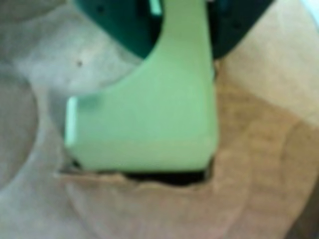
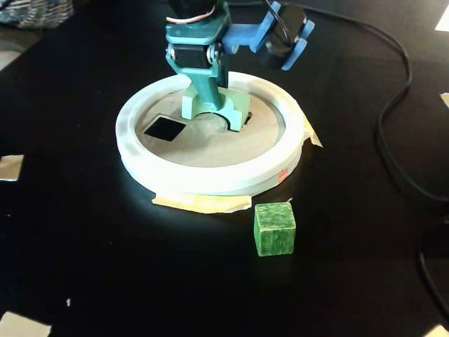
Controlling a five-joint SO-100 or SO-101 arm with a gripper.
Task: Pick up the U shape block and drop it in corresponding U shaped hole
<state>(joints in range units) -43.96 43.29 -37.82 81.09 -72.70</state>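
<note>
U block (image 2: 214, 107) on board (image 2: 210, 144) w/ square hole (image 2: 164, 128) left, cube (image 2: 274, 228) in front, fixed view.

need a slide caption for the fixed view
Tool lowers the U shape block onto the round board beside a square cut-out; green cube waits outside.

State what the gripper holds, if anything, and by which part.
The gripper holds the U shape block at its notched middle, between the legs.

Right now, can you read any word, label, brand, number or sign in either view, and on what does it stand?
None: no readable text in either view.
Pale mint-green arch-shaped block: plain faces.
Tan round board and its white ring: unmarked.
Dark marbled green cube: no lettering.
Wrist view is blurred, so fine print there could not be read.
</note>
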